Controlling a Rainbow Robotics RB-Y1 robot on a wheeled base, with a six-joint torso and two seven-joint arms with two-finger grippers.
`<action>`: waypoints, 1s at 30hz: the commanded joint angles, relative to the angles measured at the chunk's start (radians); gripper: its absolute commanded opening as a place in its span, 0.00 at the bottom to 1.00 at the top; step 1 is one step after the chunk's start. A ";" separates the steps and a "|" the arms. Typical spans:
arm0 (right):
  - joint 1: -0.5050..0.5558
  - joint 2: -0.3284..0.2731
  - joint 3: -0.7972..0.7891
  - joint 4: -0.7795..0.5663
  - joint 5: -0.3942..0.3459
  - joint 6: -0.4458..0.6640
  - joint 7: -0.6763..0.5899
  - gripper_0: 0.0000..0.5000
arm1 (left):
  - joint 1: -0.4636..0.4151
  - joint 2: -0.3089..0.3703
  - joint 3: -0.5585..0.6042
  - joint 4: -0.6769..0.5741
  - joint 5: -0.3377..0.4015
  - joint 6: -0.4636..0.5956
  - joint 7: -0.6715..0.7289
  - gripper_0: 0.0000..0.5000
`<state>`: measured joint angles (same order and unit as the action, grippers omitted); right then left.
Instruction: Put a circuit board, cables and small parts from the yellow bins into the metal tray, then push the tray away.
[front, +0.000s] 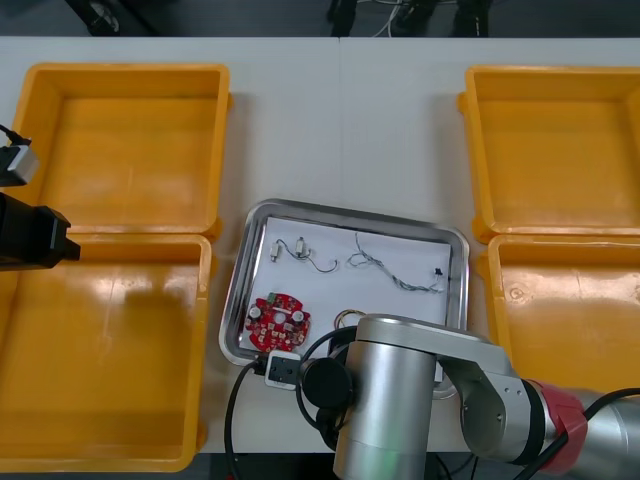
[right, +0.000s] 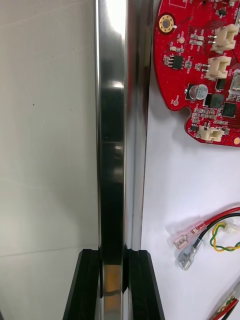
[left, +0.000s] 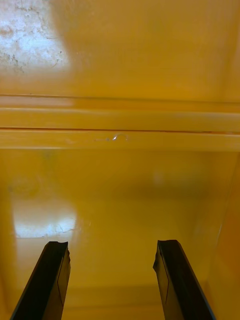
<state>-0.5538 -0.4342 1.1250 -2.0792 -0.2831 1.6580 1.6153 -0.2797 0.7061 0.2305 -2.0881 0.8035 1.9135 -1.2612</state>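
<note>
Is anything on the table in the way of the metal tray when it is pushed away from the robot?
Nothing visible does. The right gripper is shut on the near rim of the metal tray; beyond its far rim the table is bare between the yellow bins. The left gripper hangs open over the left bins, aside.

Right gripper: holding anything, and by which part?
The right gripper grips the metal tray by its rim, one finger on each side. The left gripper hangs open over a yellow bin, holding nothing.
</note>
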 joint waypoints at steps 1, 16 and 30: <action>-0.032 0.020 -0.040 -0.010 0.013 -0.009 0.055 0.00 | 0.010 0.019 0.029 -0.030 0.008 0.006 -0.095 1.00; -0.032 -0.018 -0.120 -0.010 0.010 -0.041 0.163 0.00 | 0.010 0.019 0.029 -0.030 0.008 0.006 -0.095 1.00; -0.057 -0.029 -0.159 0.076 0.010 -0.121 0.203 0.00 | 0.010 0.019 0.029 -0.030 0.008 0.006 -0.095 1.00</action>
<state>-0.5633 -0.4450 1.0032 -2.0225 -0.2793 1.5685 1.7654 -0.2797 0.7061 0.2305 -2.0881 0.8035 1.9135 -1.2612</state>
